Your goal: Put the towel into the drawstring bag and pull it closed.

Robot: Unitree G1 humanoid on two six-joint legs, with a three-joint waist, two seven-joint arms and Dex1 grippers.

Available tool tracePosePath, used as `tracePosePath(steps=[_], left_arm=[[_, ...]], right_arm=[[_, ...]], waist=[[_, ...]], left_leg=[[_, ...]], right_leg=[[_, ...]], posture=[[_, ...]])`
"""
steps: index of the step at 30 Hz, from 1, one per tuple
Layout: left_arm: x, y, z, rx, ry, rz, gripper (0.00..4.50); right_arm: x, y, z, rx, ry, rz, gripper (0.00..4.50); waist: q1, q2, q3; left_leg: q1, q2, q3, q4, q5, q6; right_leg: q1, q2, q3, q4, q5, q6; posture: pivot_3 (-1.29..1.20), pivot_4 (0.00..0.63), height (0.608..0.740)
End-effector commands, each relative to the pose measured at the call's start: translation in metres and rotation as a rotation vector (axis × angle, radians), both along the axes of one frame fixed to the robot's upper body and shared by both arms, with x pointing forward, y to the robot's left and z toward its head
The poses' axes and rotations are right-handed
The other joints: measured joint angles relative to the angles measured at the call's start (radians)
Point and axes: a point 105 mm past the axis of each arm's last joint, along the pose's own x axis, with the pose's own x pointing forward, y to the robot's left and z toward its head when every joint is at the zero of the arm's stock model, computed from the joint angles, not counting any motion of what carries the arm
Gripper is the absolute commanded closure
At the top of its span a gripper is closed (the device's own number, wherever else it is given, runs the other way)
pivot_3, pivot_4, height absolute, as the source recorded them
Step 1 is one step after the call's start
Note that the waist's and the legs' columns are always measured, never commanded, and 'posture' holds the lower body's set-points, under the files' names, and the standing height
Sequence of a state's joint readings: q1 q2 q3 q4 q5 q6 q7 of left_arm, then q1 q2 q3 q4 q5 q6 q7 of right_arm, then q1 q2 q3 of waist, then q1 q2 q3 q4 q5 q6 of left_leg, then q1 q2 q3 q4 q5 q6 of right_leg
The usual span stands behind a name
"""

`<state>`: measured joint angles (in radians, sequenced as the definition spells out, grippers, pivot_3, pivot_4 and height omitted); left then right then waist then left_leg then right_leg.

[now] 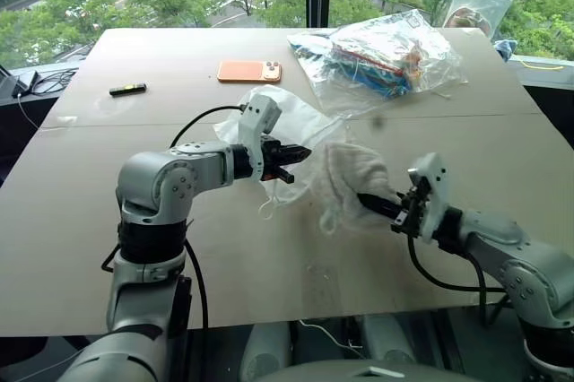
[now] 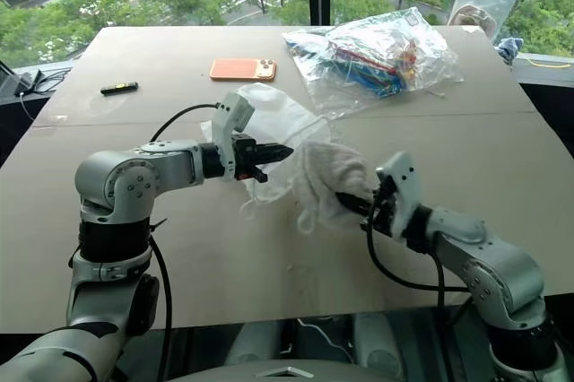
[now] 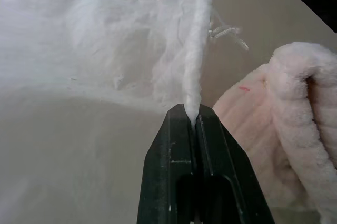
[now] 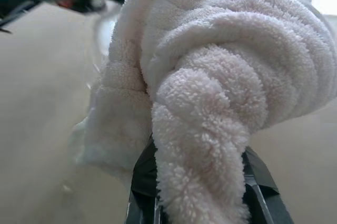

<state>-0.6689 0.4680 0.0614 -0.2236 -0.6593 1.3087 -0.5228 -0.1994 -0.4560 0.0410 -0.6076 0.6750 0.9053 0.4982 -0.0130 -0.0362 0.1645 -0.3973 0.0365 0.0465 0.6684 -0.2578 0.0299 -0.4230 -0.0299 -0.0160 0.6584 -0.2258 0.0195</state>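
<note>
Left wrist view: drawstring bag (image 3: 105, 50) (rim pinched).

At frame centre, the left claw (image 1: 285, 163) pinches the drawstring bag (image 1: 291, 122); right of it the right claw (image 1: 375, 204) lifts the towel (image 1: 345, 177) above the bench (image 1: 108, 230).

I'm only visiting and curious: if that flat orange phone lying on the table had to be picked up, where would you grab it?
Probably across its two long edges, coming straight down from above. The orange phone lies flat on the table with bare tabletop all around, so a side approach finds nothing to pinch. Its narrower width looks likelier to fit between two fingers.
</note>
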Motion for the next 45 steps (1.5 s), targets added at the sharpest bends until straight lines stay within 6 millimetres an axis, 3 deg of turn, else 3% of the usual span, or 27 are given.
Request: tracePosePath(steps=[1, 8, 15, 22, 27, 30, 36, 38, 42, 45], left_arm=[[-0.003, -0.007, 0.012, -0.013, -0.046, -0.044, 4.50], [-0.007, -0.006, 0.021, -0.017, -0.068, -0.050, 4.50], [-0.017, -0.006, 0.019, 0.048, -0.100, -0.083, 4.50], [-0.029, -0.007, 0.010, 0.081, -0.083, -0.120, 4.50], [-0.032, 0.000, 0.006, 0.097, -0.075, -0.113, 4.50], [-0.031, 0.002, 0.006, 0.099, -0.080, -0.105, 4.50], [-0.020, 0.008, 0.043, -0.077, -0.096, -0.091, 4.50], [-0.024, 0.004, 0.055, -0.133, -0.090, -0.143, 4.50], [-0.043, -0.013, 0.059, -0.160, -0.044, -0.275, 4.50], [-0.053, -0.022, 0.051, -0.158, -0.008, -0.322, 4.50]], right_arm=[[0.006, 0.016, -0.003, -0.018, 0.001, 0.049, 4.49], [0.041, 0.025, -0.039, -0.210, -0.001, -0.009, 4.49], [0.063, 0.037, -0.046, -0.348, -0.107, 0.011, 4.49], [0.078, 0.066, -0.004, -0.026, -0.060, 0.020, 4.49], [0.088, 0.059, 0.024, 0.282, -0.001, 0.011, 4.49], [0.086, 0.055, 0.034, 0.369, 0.010, 0.038, 4.49], [0.067, 0.048, 0.035, 0.414, 0.030, 0.174, 4.49], [0.069, 0.047, 0.031, 0.399, 0.022, 0.165, 4.49], [0.089, 0.056, 0.027, 0.404, 0.018, 0.096, 4.49], [0.096, 0.079, 0.027, 0.415, 0.010, 0.098, 4.49]], waist=[[0.004, 0.000, 0.000], [0.002, 0.000, 0.000], [-0.003, 0.000, 0.001], [-0.003, 0.001, 0.001], [0.003, 0.001, 0.001], [0.002, 0.001, 0.001], [0.001, 0.001, 0.002], [-0.001, 0.002, 0.002], [-0.008, 0.002, 0.002], [-0.010, 0.002, 0.002]], left_leg=[[0.000, 0.000, 0.000, 0.000, 0.000, 0.000], [-0.004, -0.001, 0.000, 0.000, 0.000, 0.000], [-0.003, -0.001, 0.001, 0.000, 0.000, 0.000], [-0.003, 0.000, 0.002, 0.000, 0.000, 0.000], [-0.004, -0.001, 0.001, 0.000, 0.000, 0.000], [-0.005, -0.001, 0.002, 0.000, 0.000, 0.000], [-0.005, -0.001, 0.001, -0.001, 0.000, 0.000], [-0.005, -0.001, 0.001, 0.000, 0.000, 0.000], [-0.004, -0.001, 0.002, 0.000, 0.000, 0.000], [-0.004, -0.001, 0.002, -0.001, 0.000, 0.000]], right_leg=[[0.000, 0.000, 0.000, 0.000, 0.000, 0.000], [-0.002, -0.002, 0.000, -0.001, 0.002, -0.004], [-0.003, -0.001, 0.001, 0.000, 0.002, -0.004], [-0.004, -0.001, 0.002, 0.001, 0.002, -0.004], [-0.005, -0.002, 0.001, 0.002, 0.002, -0.004], [-0.005, -0.003, 0.001, 0.002, 0.002, -0.004], [-0.005, -0.003, 0.000, 0.002, 0.002, -0.004], [-0.005, -0.002, 0.000, 0.002, 0.002, -0.004], [-0.005, -0.002, 0.002, 0.002, 0.003, -0.004], [-0.005, -0.001, 0.002, 0.003, 0.003, -0.004]], posture=[[0.00, 0.150, 0.740], [0.00, 0.150, 0.740], [0.00, 0.150, 0.740], [0.00, 0.150, 0.740], [0.00, 0.150, 0.740], [0.00, 0.150, 0.740], [0.00, 0.150, 0.740], [0.00, 0.150, 0.740], [0.00, 0.150, 0.740], [0.00, 0.150, 0.740]])
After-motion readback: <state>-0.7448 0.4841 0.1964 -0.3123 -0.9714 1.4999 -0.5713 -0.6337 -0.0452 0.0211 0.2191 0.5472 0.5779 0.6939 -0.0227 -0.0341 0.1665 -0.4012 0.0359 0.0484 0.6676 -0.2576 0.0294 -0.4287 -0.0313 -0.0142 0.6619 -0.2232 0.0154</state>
